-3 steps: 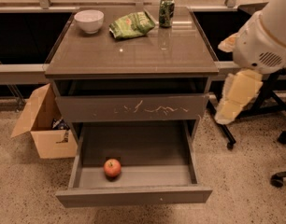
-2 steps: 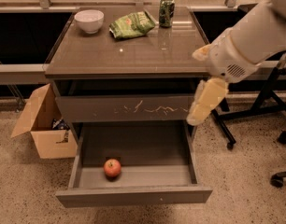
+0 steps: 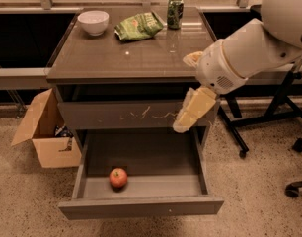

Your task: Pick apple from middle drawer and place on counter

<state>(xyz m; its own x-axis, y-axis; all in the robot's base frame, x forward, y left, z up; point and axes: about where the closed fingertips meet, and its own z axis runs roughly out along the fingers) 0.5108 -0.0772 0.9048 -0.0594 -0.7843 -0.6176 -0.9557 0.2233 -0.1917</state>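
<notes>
The red apple (image 3: 118, 177) lies on the floor of the open middle drawer (image 3: 141, 206), left of centre and near the front. The glossy grey-brown counter (image 3: 126, 58) tops the cabinet. My gripper (image 3: 186, 120) hangs from the white arm (image 3: 249, 48) at the right. It sits in front of the scratched upper drawer front (image 3: 136, 113), above the right side of the open drawer. It is up and to the right of the apple, well apart from it, and holds nothing that I can see.
On the counter stand a white bowl (image 3: 93, 22), a green chip bag (image 3: 138, 26) and a green can (image 3: 175, 12). An open cardboard box (image 3: 45, 132) stands on the floor at the left. Black chair legs (image 3: 269, 122) and a caster are at the right.
The arm has swung left and forward, from beside the cabinet's right edge to in front of the scratched drawer front, above the open drawer. The apple has not moved.
</notes>
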